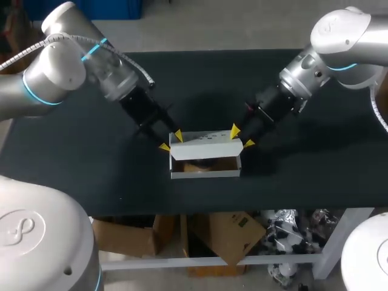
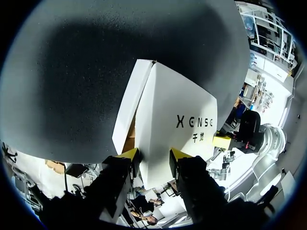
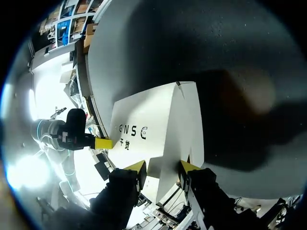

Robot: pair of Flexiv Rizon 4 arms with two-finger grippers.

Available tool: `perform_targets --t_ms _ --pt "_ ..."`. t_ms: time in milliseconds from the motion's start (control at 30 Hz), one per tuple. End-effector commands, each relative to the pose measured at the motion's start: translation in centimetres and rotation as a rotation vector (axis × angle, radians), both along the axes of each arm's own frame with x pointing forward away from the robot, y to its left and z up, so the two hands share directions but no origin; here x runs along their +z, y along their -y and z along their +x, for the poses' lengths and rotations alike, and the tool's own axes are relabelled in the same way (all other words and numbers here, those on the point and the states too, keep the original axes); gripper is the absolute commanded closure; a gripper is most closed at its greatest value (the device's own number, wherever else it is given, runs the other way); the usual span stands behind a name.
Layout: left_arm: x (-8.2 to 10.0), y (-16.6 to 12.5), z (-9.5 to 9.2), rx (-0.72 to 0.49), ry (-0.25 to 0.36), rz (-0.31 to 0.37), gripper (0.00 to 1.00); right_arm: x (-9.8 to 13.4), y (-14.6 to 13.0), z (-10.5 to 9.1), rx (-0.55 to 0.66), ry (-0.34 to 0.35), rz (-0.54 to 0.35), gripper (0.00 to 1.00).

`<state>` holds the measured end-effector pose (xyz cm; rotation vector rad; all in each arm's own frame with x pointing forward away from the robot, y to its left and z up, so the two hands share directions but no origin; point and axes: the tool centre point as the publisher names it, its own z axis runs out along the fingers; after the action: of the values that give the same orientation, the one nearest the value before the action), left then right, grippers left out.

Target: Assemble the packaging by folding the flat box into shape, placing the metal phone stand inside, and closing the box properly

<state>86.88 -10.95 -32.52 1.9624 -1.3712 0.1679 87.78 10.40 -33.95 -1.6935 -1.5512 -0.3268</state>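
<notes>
White box [image 1: 205, 174] at the centre of the dark table [image 1: 73, 163], its lid [image 1: 206, 147] held part-lowered over the opening. 2 grippers flank the lid: the left gripper [image 1: 170, 140] at its left end, the right gripper [image 1: 242, 137] at its right end. Each wrist view shows the lid's end right at that gripper, but whether either one clamps the card cannot be told. Inside the box, a dark shape [image 1: 203, 164] on brown lining [image 1: 221, 163] is largely hidden by the lid and too small to identify.
</notes>
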Motion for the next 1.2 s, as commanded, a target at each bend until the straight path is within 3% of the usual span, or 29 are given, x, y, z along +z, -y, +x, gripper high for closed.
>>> perform_targets --t_ms 33,1200 --pt "-0.02 0.01 -0.33 0.003 0.007 0.0 0.6 -0.23 -0.03 0.1 0.007 -0.005 0.002 0.54" --pt "-0.52 0.19 -0.28 -0.005 0.008 0.009 0.6 -0.34 -0.07 -0.01 0.009 -0.01 -0.003 0.54"
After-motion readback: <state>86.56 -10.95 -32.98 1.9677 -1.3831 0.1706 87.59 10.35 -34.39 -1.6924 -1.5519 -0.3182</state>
